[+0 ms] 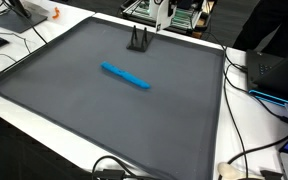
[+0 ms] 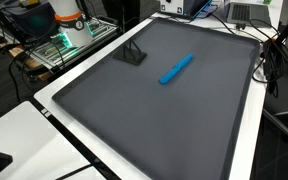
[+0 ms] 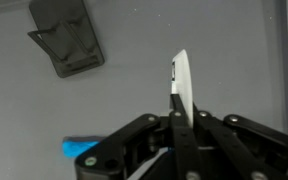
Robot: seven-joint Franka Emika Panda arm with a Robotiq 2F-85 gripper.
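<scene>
A blue marker [image 1: 126,76] [image 2: 176,68] lies flat near the middle of the dark grey mat [image 1: 94,110] [image 2: 164,120]. A small black stand [image 1: 137,40] [image 2: 132,53] sits near the mat's far edge. In the wrist view my gripper [image 3: 180,90] hangs well above the mat. Its black fingers are pressed together, showing only a pale strip at the tips, which is a thin white object held between them. From there the black stand [image 3: 66,38] is at the upper left. The blue marker [image 3: 84,147] peeks out at the lower left, partly hidden by the linkage. Only the first exterior view shows the gripper itself, at its top edge.
The mat lies on a white table [image 1: 254,120] [image 2: 54,100]. Cables [image 1: 246,75] run along one side. Electronics and racks [image 2: 69,40] stand beyond the mat's edge, and the robot's base [image 1: 160,14] is behind the stand.
</scene>
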